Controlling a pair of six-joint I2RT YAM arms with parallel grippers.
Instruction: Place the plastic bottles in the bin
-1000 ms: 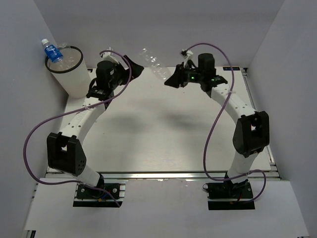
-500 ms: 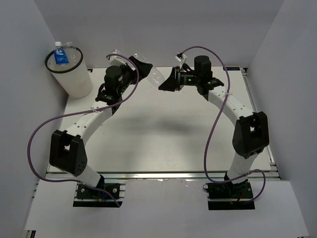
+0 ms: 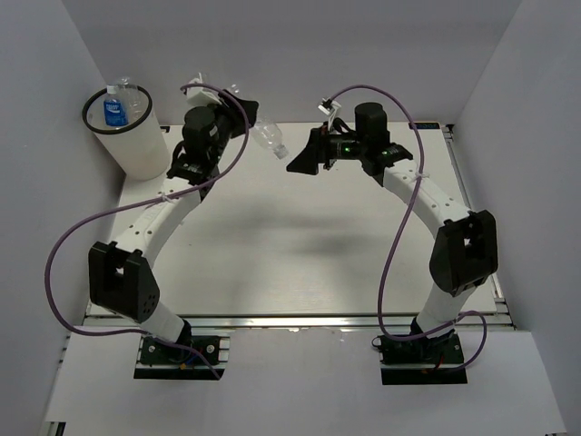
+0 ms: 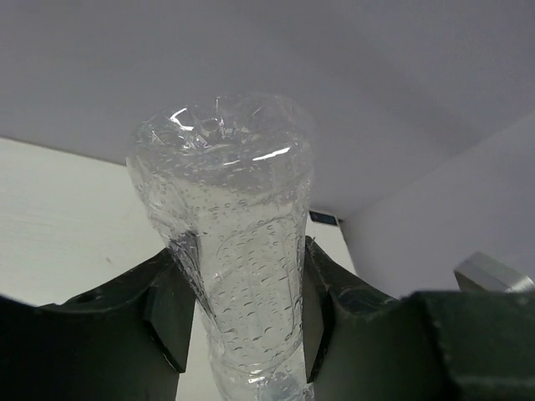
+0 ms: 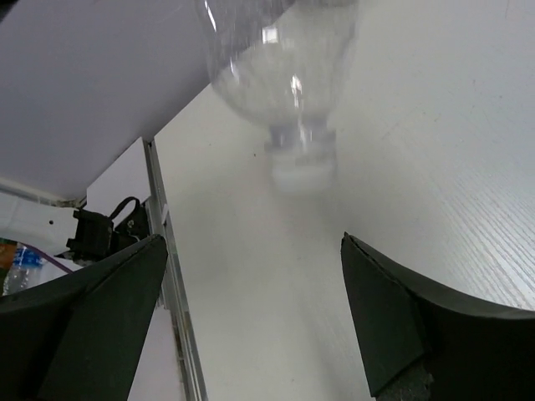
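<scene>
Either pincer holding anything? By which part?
Left pincer is shut on a clear bottle, clamped around its body. Right pincer is open, holding nothing.

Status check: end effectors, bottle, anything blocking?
Left end effector shut on clear bottle. Right end effector open, facing its cap end. Blue-label bottle in bin. Nothing seen blocking the way to it.

left arm is arching forward to the far left of the table, left gripper (image 3: pixel 245 123) is clamping both fingers on a clear bottle (image 4: pixel 236 242). right arm is bending inward toward centre, right gripper (image 3: pixel 296 162) is holding its jaws wide apart, gripping nothing.
</scene>
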